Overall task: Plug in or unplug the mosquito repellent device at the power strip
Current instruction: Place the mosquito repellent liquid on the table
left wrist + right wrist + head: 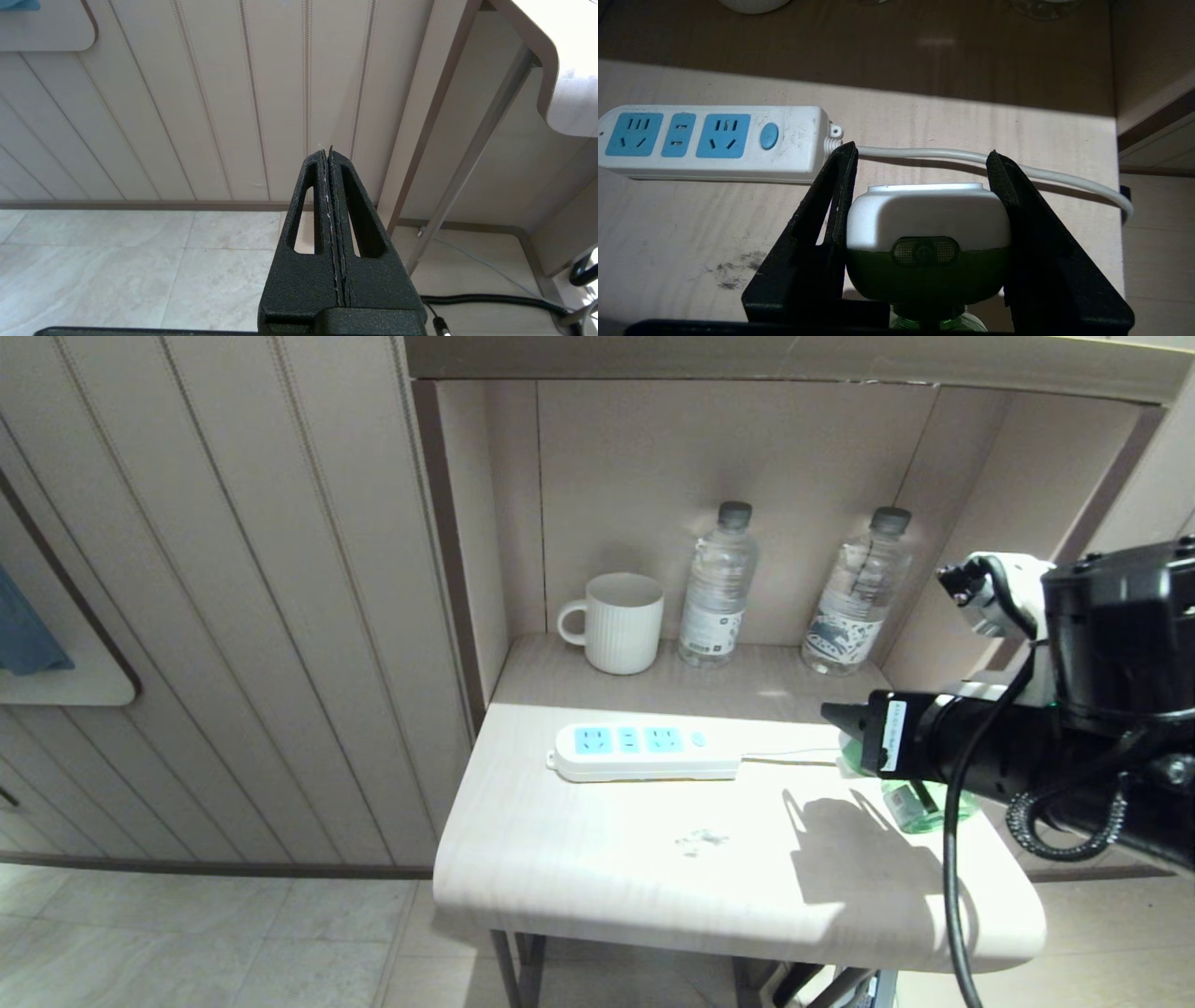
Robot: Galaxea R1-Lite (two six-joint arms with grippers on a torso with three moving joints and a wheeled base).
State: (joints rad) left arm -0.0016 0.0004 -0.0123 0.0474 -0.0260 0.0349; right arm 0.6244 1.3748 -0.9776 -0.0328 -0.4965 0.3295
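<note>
The right claw has its two fingers squeezed on the white and green mosquito repellent device, one on each side. The device is near the right edge of the surface. The power strip lies flat nearby with nothing plugged in. The left claw is closed tight and empty, low by the floor.

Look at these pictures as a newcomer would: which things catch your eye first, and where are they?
The white power strip with blue sockets lies mid-table, nothing plugged in. At the table's right edge, the right gripper clamps the green-and-white mosquito repellent device beside the strip's cord. A white mug and two water bottles stand in the alcove behind.
</note>
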